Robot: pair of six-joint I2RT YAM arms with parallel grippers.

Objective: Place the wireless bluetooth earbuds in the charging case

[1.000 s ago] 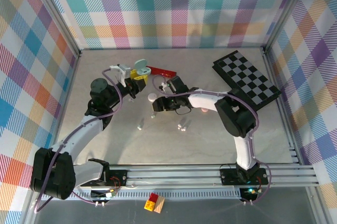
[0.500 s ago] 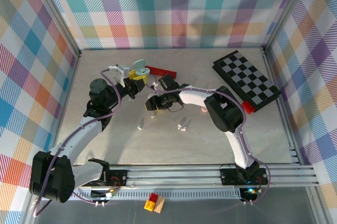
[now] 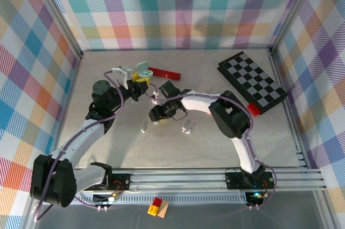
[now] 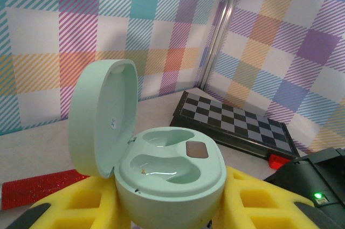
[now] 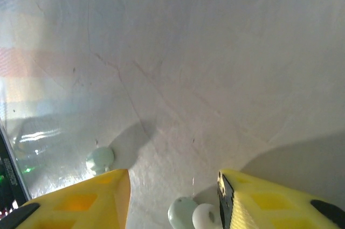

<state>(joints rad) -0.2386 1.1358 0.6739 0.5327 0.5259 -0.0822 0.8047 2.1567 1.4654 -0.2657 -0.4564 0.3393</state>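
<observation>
Between the yellow pads of the left gripper (image 4: 168,210): the green case (image 4: 170,169) was held clamped, with its lid open and upright beside the base.
Writing: a small dark mark on the inner face of the lid was too small to read; a brown patch (image 4: 197,150) sat in the base.
Right gripper (image 5: 172,202): the yellow fingers (image 5: 81,202) stood apart, low over the table (image 5: 188,51), and gripped nothing.
Earbud (image 5: 186,214): pale green and white, it lay on the table between those fingers, just beside one of them.
Second earbud (image 5: 99,159): pale green, it lay just past the tip of the other finger.
Around: a red strip (image 3: 164,72) lay flat just behind the case; a chessboard (image 3: 252,80) lay at the far right, with a small red block (image 3: 254,109) at its near edge.
In the way: a black housing (image 4: 318,194) with a green light stood near the case, at the corner of the left wrist view.
Views: the overhead view gave two pale bits (image 3: 143,129) on the table and a red-and-yellow brick (image 3: 158,207) before the rail; the left wrist view gave the inside of the case.
</observation>
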